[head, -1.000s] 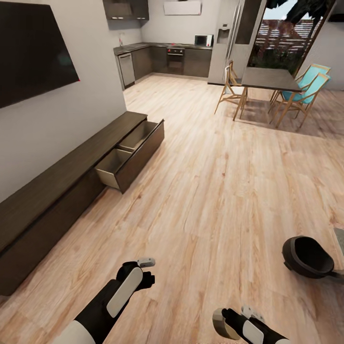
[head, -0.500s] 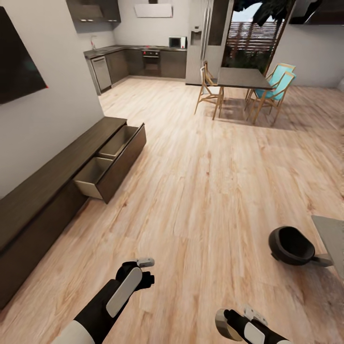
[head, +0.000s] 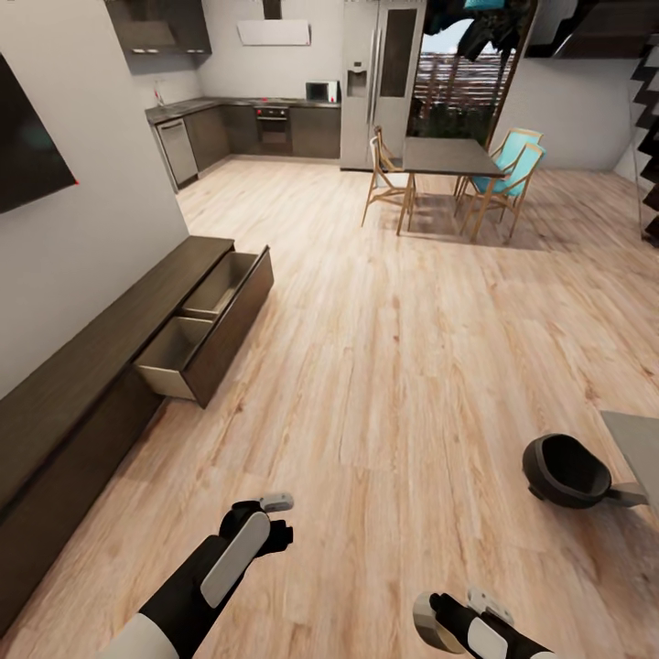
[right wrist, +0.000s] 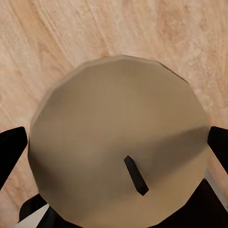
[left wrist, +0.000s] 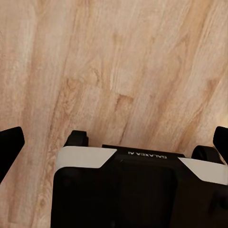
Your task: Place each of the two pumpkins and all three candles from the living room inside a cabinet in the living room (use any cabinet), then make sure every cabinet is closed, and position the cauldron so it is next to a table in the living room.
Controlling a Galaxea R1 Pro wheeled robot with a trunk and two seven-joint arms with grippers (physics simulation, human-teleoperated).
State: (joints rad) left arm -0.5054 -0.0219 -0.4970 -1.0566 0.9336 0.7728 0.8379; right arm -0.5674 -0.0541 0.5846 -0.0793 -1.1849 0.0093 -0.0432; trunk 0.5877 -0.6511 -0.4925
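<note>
One candle [right wrist: 118, 147] sits in our right jaws [head: 430, 622].
Our left jaws [left wrist: 114, 142] are wide apart over the floor [head: 412, 348], near the cabinet's [head: 82, 366] pulled-out drawer [head: 206, 325].

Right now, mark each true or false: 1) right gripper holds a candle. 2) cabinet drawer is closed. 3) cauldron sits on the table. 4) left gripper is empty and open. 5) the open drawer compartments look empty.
1) True: the right gripper is shut on a candle, one finger at each side.
2) False: the cabinet has a drawer pulled out.
3) False: the cauldron sits on the floor, beside the table corner.
4) True: the left gripper is open over bare floor.
5) True: nothing shows inside the drawer, as far as the head view reveals.
</note>
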